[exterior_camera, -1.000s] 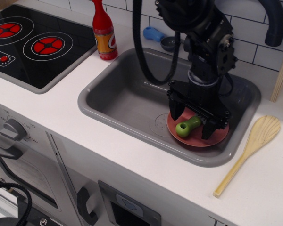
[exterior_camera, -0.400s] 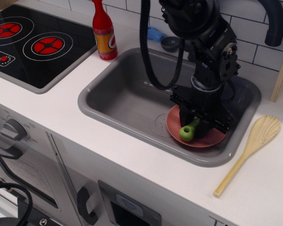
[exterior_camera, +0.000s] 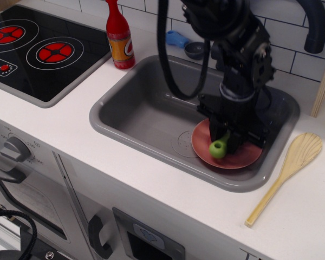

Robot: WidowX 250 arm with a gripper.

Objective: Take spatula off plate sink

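- The gripper (exterior_camera: pixel 227 142) now stands with its jaws drawn in around the spatula (exterior_camera: pixel 220 147), pinching the lime-green handle; a second ago they were spread wide to either side of it.
- The handle's round end has tipped up and now points toward the front edge of the worktop, where earlier it lay flatter across the plate (exterior_camera: pixel 208 154). I judge the lift has just begun.
- The spatula is over the plate, which sits in the right part of the sink (exterior_camera: pixel 135 111), beside the drain ring. Its dark blade is hidden behind the arm, so whether it has cleared the plate cannot be told.
- The plate seems to have kept its place, or nearly so, so the grip looks to have taken the spatula alone.
- What remains, in my view: raise it clear and set it down on the bare basin floor toward the left.
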